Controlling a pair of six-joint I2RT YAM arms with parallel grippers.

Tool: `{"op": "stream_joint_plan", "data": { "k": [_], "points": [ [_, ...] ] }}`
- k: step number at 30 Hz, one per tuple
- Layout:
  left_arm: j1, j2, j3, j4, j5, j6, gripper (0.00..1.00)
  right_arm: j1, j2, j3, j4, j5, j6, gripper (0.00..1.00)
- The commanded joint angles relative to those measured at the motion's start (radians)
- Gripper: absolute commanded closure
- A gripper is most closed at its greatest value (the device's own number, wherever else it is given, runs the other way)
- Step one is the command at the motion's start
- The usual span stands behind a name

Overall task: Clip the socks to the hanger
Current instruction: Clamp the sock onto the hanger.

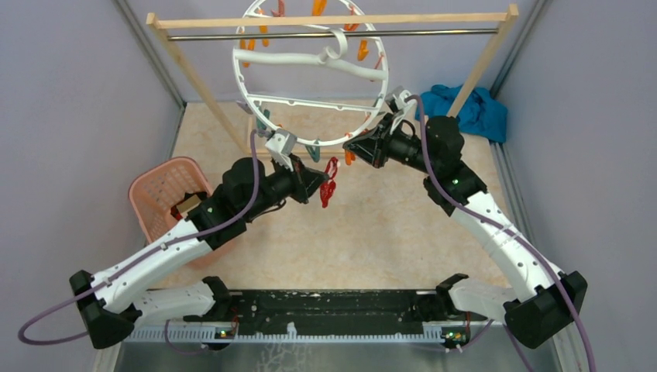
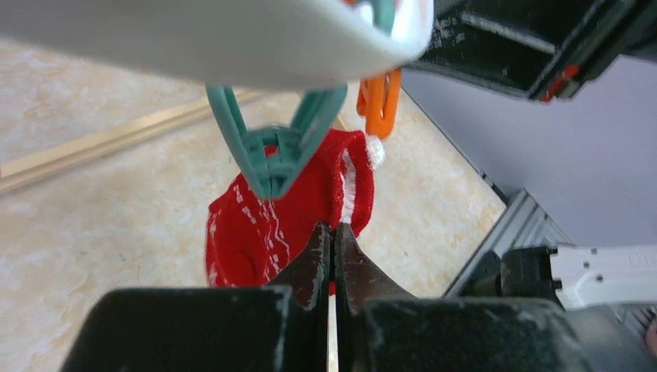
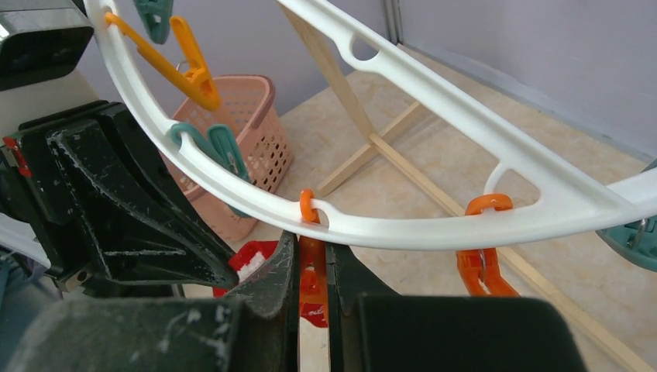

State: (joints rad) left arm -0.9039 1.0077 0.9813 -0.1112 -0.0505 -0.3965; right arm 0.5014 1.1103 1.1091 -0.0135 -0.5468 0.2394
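The white ring hanger (image 1: 310,58) hangs from the rack's metal bar, with orange and teal clips along its rim. My left gripper (image 1: 320,184) is shut on the cuff of a red patterned sock (image 1: 330,183) and holds it up just under the ring's near rim. In the left wrist view the sock (image 2: 256,229) hangs behind a teal clip (image 2: 275,151), pinched at my fingertips (image 2: 335,231). My right gripper (image 1: 356,149) is shut on an orange clip (image 3: 312,271) that hangs from the ring (image 3: 434,232), right beside the sock (image 3: 246,260).
A pink basket (image 1: 159,190) stands at the left with a brown item (image 1: 190,205) inside. The pale wooden rack (image 1: 186,77) straddles the back of the table. A teal-blue cloth (image 1: 474,108) lies at the back right. Grey walls close in both sides.
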Motion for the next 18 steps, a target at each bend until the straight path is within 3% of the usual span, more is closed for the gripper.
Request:
{"op": "stream_joint_plan", "data": {
  "k": [1, 7, 18],
  "points": [
    [-0.007, 0.068, 0.082, -0.006, -0.057, -0.033, 1.00, 0.006, 0.019, 0.030, -0.061, -0.039, 0.007, 1.00],
    [-0.009, 0.155, 0.147, -0.029, -0.014, -0.045, 1.00, 0.006, 0.013, 0.043, -0.067, -0.030, 0.006, 1.00],
    [-0.009, 0.180, 0.179, -0.035, -0.037, -0.041, 1.00, 0.006, 0.037, 0.076, -0.071, -0.026, 0.002, 1.00]
  ]
}}
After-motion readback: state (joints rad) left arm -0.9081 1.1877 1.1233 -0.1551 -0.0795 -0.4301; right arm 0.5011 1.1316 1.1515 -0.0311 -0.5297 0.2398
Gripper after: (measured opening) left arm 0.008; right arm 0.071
